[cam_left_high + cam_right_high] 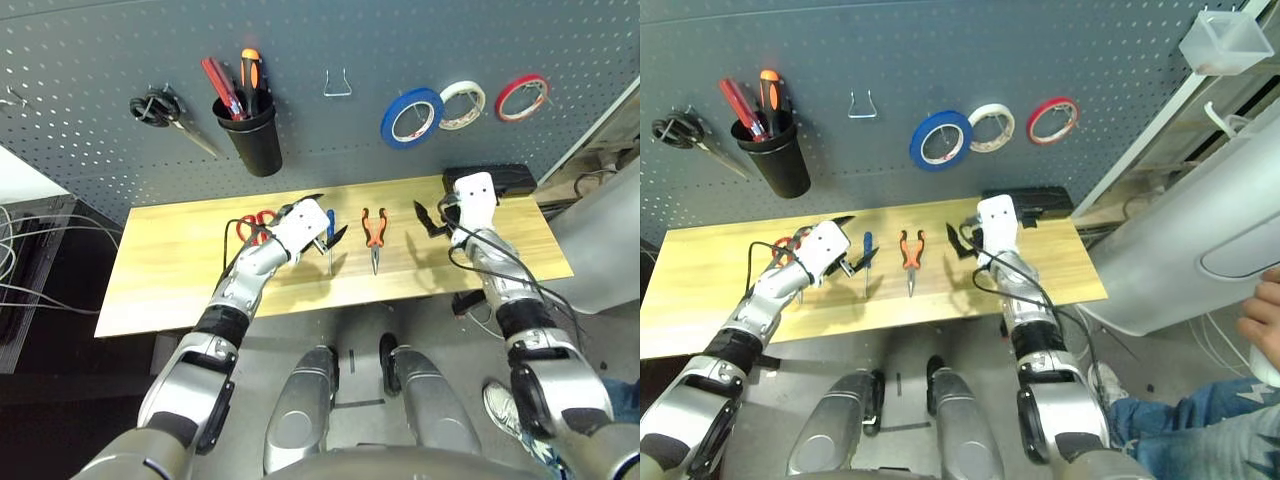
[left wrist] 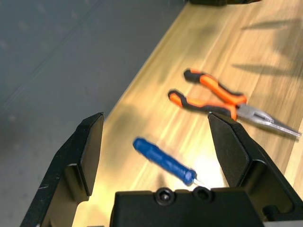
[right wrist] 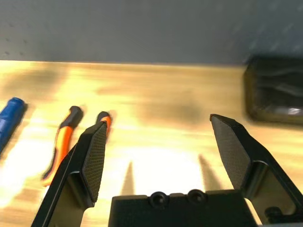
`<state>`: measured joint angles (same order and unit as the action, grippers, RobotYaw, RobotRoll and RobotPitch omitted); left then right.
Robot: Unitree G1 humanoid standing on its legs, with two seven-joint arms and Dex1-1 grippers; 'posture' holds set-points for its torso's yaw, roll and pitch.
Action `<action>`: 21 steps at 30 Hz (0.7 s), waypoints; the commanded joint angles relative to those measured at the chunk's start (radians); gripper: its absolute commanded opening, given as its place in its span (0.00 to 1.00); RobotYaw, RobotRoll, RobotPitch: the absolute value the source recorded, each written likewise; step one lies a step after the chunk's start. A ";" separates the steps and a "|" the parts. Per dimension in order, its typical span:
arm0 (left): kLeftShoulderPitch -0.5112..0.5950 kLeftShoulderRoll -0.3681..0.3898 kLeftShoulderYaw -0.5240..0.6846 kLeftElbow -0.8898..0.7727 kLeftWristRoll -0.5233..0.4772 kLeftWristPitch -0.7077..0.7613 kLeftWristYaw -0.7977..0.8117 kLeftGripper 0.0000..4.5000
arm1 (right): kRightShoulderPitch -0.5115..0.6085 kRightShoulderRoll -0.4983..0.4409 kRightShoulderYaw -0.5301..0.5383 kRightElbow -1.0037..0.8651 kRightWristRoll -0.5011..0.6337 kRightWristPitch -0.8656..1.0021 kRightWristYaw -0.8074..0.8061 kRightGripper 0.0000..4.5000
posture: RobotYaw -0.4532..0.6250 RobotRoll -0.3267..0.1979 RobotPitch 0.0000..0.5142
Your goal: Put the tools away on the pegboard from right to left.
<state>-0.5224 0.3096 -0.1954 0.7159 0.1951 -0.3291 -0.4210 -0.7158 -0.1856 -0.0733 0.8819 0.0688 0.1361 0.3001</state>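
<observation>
Pliers (image 1: 374, 234) lie lengthwise, jaws toward robot.

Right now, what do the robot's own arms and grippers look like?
Both arms are jointed silver-grey metal segments with black bands at the joints. Each ends in a white wrist housing carrying a black gripper: the left gripper and right gripper each have two wedge-shaped black fingers with finely textured pads, on a black base with two screws. Black cables loop along the right forearm and by the left wrist.

Blue tape (image 1: 411, 117) hung on pegboard (image 1: 90, 60); pliers (image 1: 374, 232), screwdriver (image 1: 330, 232), red scissors (image 1: 252, 224) on bench.
</observation>
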 commanded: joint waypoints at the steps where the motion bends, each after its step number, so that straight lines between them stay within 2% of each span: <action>1: 0.025 -0.005 -0.011 -0.009 0.014 0.055 0.004 1.00 | -0.046 0.028 -0.020 0.098 0.016 0.072 -0.025 1.00 | 0.56 0.62 0.47; 7: 0.059 -0.017 0.002 -0.074 -0.006 0.151 -0.001 1.00 | -0.138 0.075 -0.034 0.233 0.013 0.143 -0.074 1.00 | 0.60 0.62 0.51; 11: 0.105 -0.022 0.015 -0.174 -0.045 0.195 -0.027 1.00 | -0.165 0.091 -0.028 0.283 -0.004 0.150 -0.105 1.00 | 0.63 0.62 0.53; 21: 0.202 0.001 0.020 -0.367 -0.045 0.357 -0.036 1.00 | -0.215 0.104 -0.063 0.355 0.008 0.135 -0.178 1.00 | 0.69 0.62 0.60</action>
<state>-0.3503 0.3013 -0.1733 0.3752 0.1513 0.0005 -0.4518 -0.9309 -0.0916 -0.1234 1.2036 0.0713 0.2717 0.1377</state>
